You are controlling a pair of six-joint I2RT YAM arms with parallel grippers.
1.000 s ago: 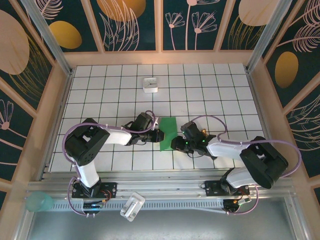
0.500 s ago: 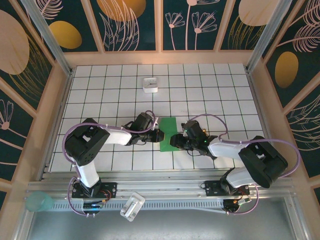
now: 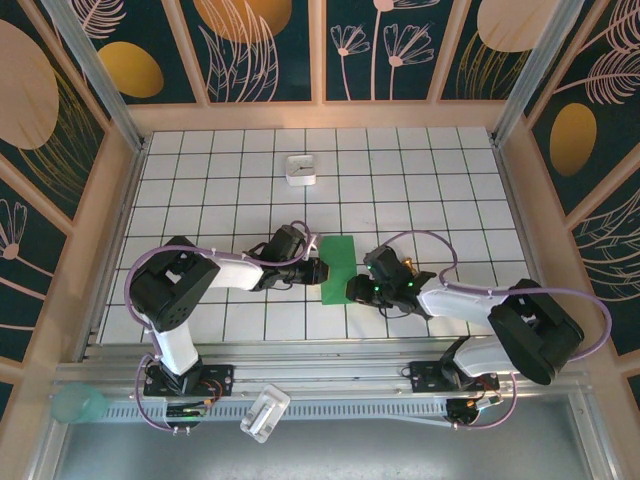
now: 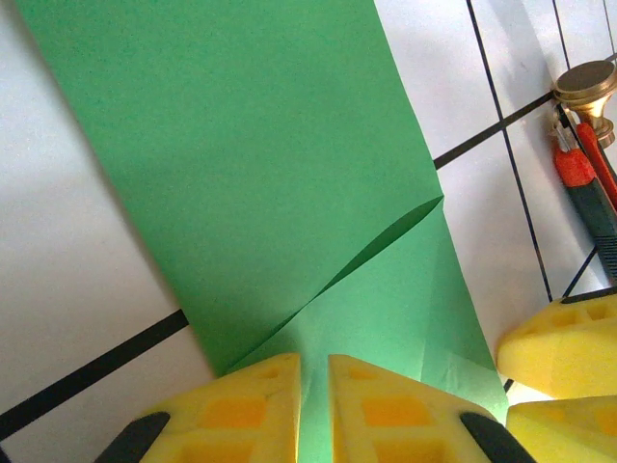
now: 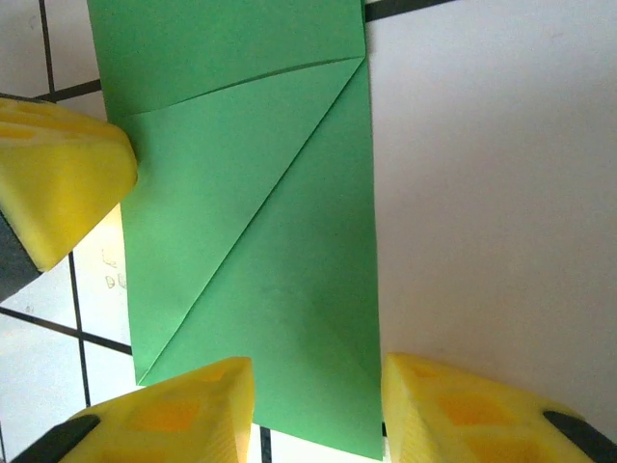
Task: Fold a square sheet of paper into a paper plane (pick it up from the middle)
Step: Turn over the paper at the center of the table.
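Observation:
The square sheet of paper is bright green and lies flat on the tiled table, folded into a long rectangle with one corner turned in as a triangle. My left gripper comes in from the left. Its yellow fingers stand almost together, tips resting on the paper's left edge. My right gripper is open at the paper's near end. In the right wrist view the paper's short edge lies between its fingertips, untouched. The left gripper's fingers show there too.
A small white box sits at the back of the table. A red-and-black tool with a brass end lies right of the paper, by the right gripper's fingers. Wooden walls ring the white tiled table.
The right gripper's jaws have spread a little wider and its wrist has shifted slightly beside the paper. The left arm and the paper have not moved.

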